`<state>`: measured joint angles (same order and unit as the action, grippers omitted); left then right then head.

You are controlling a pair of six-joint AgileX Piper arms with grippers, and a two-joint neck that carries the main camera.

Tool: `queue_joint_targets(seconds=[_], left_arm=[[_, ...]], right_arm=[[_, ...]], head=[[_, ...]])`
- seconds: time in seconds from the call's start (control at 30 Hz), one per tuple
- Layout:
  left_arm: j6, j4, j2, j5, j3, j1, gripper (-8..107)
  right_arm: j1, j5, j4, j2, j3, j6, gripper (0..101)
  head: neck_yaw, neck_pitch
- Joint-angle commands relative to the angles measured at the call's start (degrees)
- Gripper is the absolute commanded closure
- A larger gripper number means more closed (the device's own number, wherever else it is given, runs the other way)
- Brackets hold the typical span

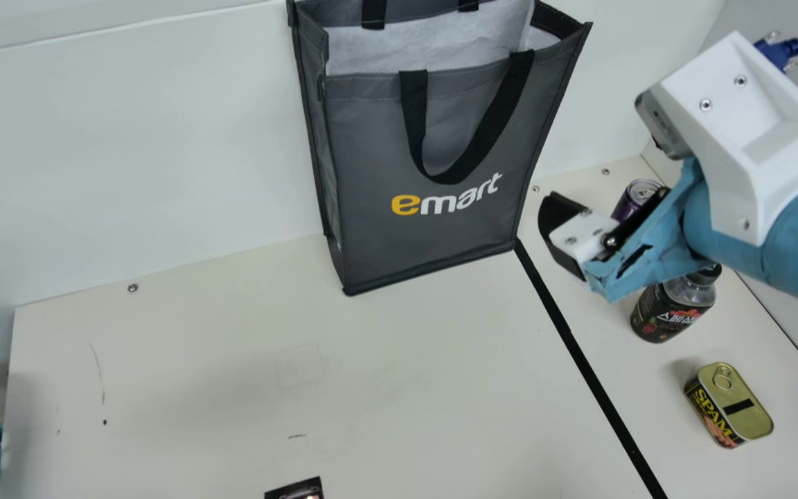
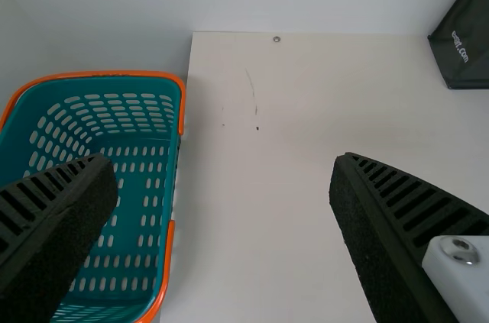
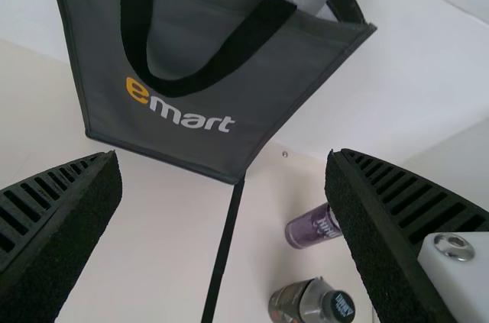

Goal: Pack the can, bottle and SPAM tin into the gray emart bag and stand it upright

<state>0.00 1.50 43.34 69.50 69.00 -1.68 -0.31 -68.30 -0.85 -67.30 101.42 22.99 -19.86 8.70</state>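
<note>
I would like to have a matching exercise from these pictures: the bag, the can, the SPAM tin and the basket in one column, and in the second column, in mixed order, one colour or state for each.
Column one:
1. bag
2. can
3. SPAM tin
4. basket

Column two:
A. purple
B. teal and orange
C. gray, standing upright
D. gold-coloured on top

Right pairs: 1-C, 2-A, 3-D, 4-B

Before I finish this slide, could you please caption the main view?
Can, bottle and SPAM tin outside the upright gray emart bag, right gripper hovering nearby.
</note>
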Motion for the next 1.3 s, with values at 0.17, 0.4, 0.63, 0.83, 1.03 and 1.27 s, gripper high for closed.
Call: queue_joint_targets(seconds=[0.17, 0.4, 0.63, 0.83, 1.03, 1.27], left_arm=[[0.0, 0.0, 0.0, 0.0, 0.0, 0.0, 9], [0.0, 0.0, 0.0, 0.0, 0.0, 0.0, 9], [0.0, 0.0, 0.0, 0.0, 0.0, 0.0, 9], [0.0, 0.0, 0.0, 0.0, 0.0, 0.0, 9], [0.0, 0.0, 0.0, 0.0, 0.0, 0.0, 9], [0.0, 0.0, 0.0, 0.0, 0.0, 0.0, 9]], right_arm=[[-2.9, -1.1, 5.9, -3.5, 6.0, 8.4, 6], [-5.8, -1.6, 11.9, -6.2, 9.3, 17.2, 6], [-8.6, -1.6, 16.4, -8.4, 11.3, 24.1, 6], [-10.2, -1.6, 19.4, -10.3, 13.2, 28.8, 6], [-11.1, -1.6, 22.7, -12.2, 14.5, 33.0, 6], [-11.8, -1.6, 25.4, -14.8, 16.5, 36.9, 6]], head=[[-0.1, 1.3], [-0.1, 1.3], [-0.1, 1.3], [-0.1, 1.3], [-0.1, 1.3], [-0.1, 1.3]])
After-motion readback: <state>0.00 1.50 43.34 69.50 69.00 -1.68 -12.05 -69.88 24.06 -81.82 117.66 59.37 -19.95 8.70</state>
